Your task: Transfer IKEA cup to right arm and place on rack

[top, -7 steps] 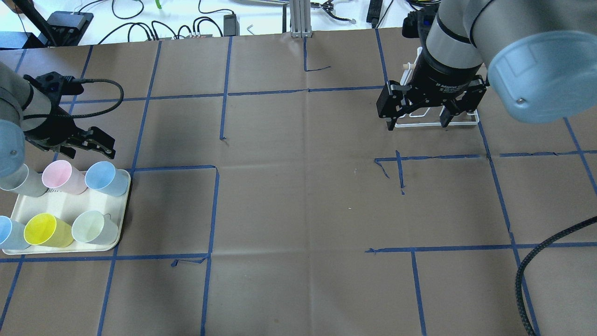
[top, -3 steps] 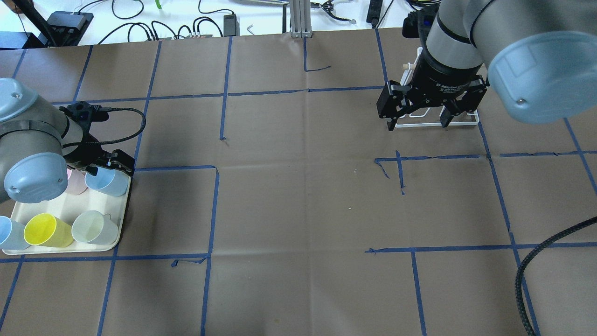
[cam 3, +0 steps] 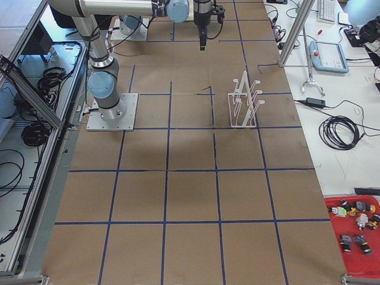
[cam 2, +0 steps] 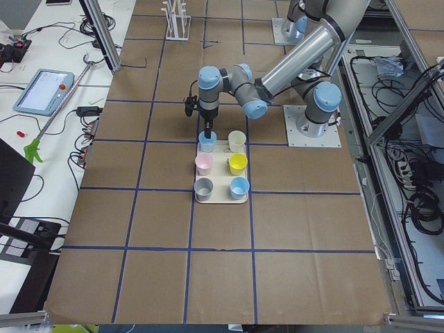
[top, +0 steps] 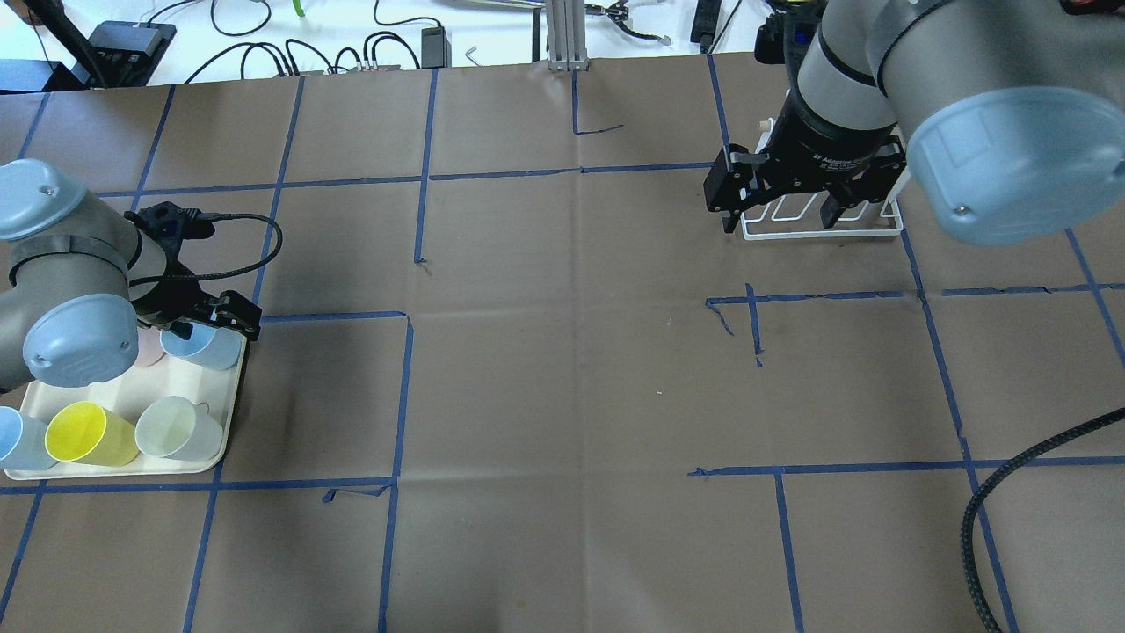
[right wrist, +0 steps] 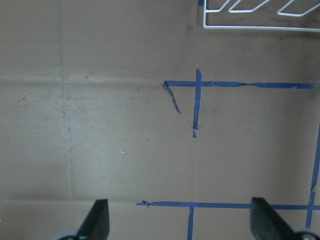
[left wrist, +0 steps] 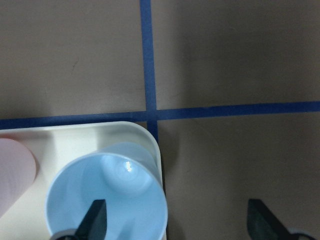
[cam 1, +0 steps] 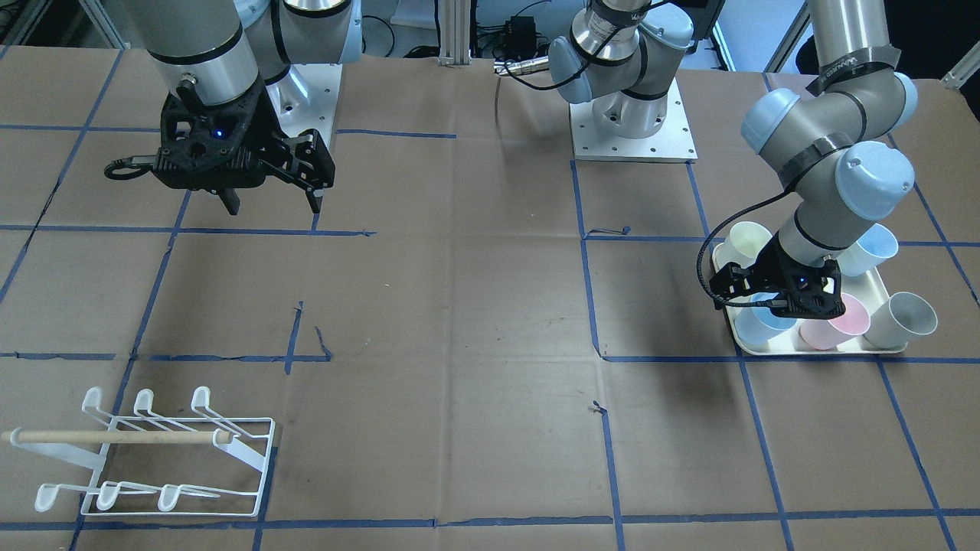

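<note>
IKEA cup stock is found on the cream tray (top: 230, 413) at the near left of the worktop (top: 562, 378): six cups, mouths up, with the yellow cup (top: 83, 432) and a pale grey-green cup (top: 176, 428) in the nearest row. At the tray's far corner, on the side toward the worktop's middle, the light-blue cup (top: 204, 345) is identified as the one being addressed. The left pincer (left wrist: 177, 217) is recorded as released, with nothing gripped. In the wrist view one finger (left wrist: 97, 222) is seen inside the cup's mouth and the other outside it, beyond the tray's edge, so that the cup's wall is straddled. This is the change noted: a second ago the same pincer was held higher up, above this same cup. It has since been lowered almost straight down onto this cup, and the pink cup (cam 1: 831, 329) beside it is now largely covered in the overhead view. The pick-up is therefore judged to be in its approach stage, with closure on the wall the next requirement; lift, hand-over and racking are all outstanding. Farther off, the right pincer (top: 780, 211) is likewise recorded as released and empty, hung above the worktop. It has been shifted only slightly, and no hand-over position is judged to have been taken up. At the far right the rack (cam 1: 153, 455), with its wooden dowel (cam 1: 115, 437), is noted; no cup has yet been hung on its pegs.
</note>
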Available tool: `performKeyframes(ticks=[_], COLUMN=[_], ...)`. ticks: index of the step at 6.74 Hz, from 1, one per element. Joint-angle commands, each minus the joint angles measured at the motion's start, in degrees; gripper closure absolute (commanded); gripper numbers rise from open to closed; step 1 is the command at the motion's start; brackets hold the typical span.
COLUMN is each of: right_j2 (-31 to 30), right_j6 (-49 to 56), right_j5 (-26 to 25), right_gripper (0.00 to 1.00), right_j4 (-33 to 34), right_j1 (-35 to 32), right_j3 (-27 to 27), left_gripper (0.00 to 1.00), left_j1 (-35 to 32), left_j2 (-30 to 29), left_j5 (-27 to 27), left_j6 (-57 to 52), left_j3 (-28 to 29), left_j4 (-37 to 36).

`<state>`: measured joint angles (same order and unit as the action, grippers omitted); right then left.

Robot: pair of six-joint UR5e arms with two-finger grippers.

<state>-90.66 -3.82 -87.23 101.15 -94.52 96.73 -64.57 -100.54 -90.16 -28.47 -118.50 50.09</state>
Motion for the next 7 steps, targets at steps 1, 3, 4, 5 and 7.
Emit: performKeyframes(ticks=[1,3,4,5,7], right_j2=[0.13,-0.48,0.04,-0.13,-0.22], right_j6=[-10.77,-22.16,-26.29,-32.07,-41.15], right_j5=[4.34,7.75,11.26,12.16,16.39], right_gripper=[0.0,0.0,0.0,0.0,0.0], right_j4=[13.49,16.09,21.31,27.72,46.15], right_j1=[-0.14,-0.49,-0.49,-0.49,-0.58], right_j3=[5.64,6.71,8.11,10.56,16.35], left_gripper=[0.06,0.53,0.77,0.92,1.0], left_j1=[0.5,0.77,0.77,0.77,0.85], left_j2=[-0.8,-0.89,-0.8,-0.8,-0.63], left_j5=[-0.89,-1.16,-1.25,-1.16,-1.16], left_j6=[-0.01,-0.18,-0.01,0.08,0.08], left_j3=[-0.06,0.46,0.55,0.55,0.73], left_j4=[-0.17,0.0,0.18,0.27,0.27])
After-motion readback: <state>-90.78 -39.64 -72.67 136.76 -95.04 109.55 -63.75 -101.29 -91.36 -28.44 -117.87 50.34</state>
